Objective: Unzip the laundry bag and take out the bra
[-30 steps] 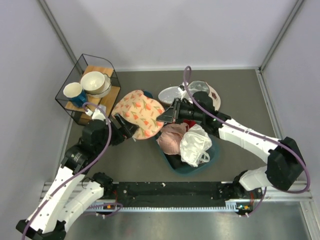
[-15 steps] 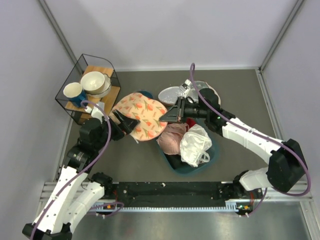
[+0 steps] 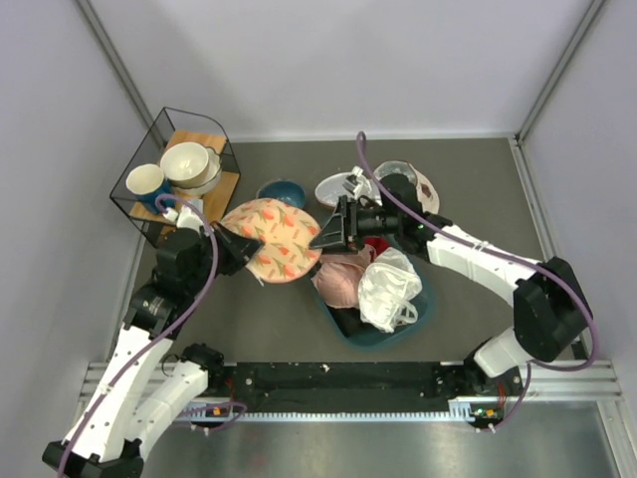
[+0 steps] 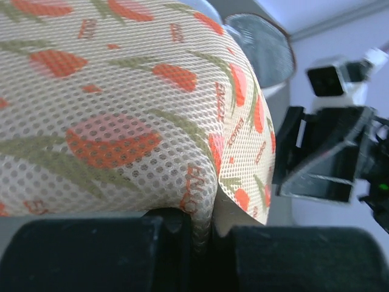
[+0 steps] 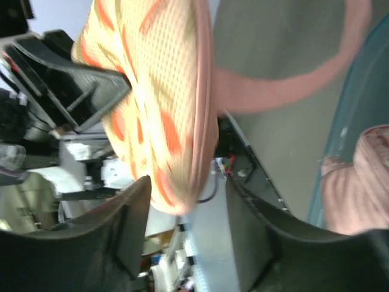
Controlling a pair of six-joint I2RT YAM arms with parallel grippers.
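Two-Arm Hold on the Laundry Bag: Handling Notes

**Position.** The laundry bag [image 3: 277, 237] is held raised off the worktop [image 3: 478, 169], just left of the teal basin [image 3: 388, 341], between the two arms. The bra is visible; it is lying in the basin.

**Jaws.** The left gripper [image 4: 203, 234] has its jaws clamped on a pinched fold of mesh at the bag's left edge. The right gripper [image 5: 185, 201] has its jaws partly apart, straddling the bag's right rim with no clear clamp.

**Handling.** The bag is light, soft mesh that folds and sags, so it gives no stiffness to pull against. Expect the fabric to bunch if the zip is drawn without counter-tension. Take hold at the bound pink edge near the loop strap [image 5: 292, 91], where the material looks thickest. The zip puller cannot be made out in any view; it is probably small and slippery.
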